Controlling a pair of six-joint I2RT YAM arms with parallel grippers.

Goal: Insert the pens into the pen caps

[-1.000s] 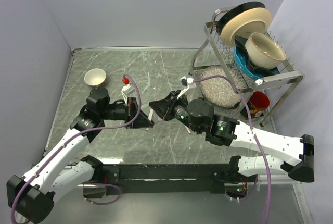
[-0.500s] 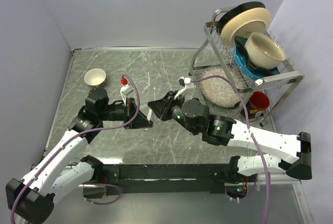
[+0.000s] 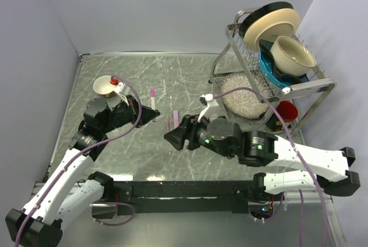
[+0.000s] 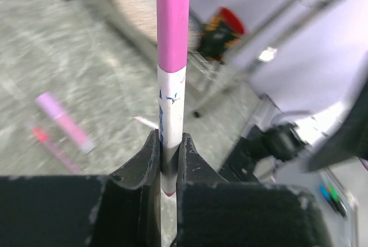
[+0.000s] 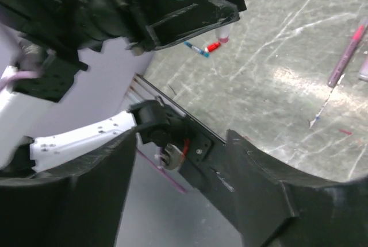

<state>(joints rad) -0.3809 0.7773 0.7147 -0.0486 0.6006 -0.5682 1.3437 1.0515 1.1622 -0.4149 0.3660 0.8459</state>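
Note:
My left gripper (image 3: 149, 115) is shut on a white-barrelled pen (image 4: 171, 103) that stands upright between its fingers, a pink cap (image 4: 172, 26) seated on the top end. From above the capped pen (image 3: 153, 99) shows at left of centre. My right gripper (image 3: 172, 138) hangs open and empty just right of it, apart from the pen. A pale pink pen (image 3: 175, 118) and a thinner pink one (image 3: 168, 124) lie on the table between the two grippers. In the right wrist view small red and blue pieces (image 5: 206, 47) lie under the left gripper (image 5: 220, 11).
A small bowl (image 3: 105, 85) sits at back left, close to the left wrist. A dish rack (image 3: 310, 89) with plates and bowls stands at the right. Below it are a clear dish (image 3: 244, 95) and a red cup (image 3: 286, 111).
The grippers were together at mid-table. The right gripper has opened and drawn back toward the near edge. The left gripper has swung back left with the pink-capped pen.

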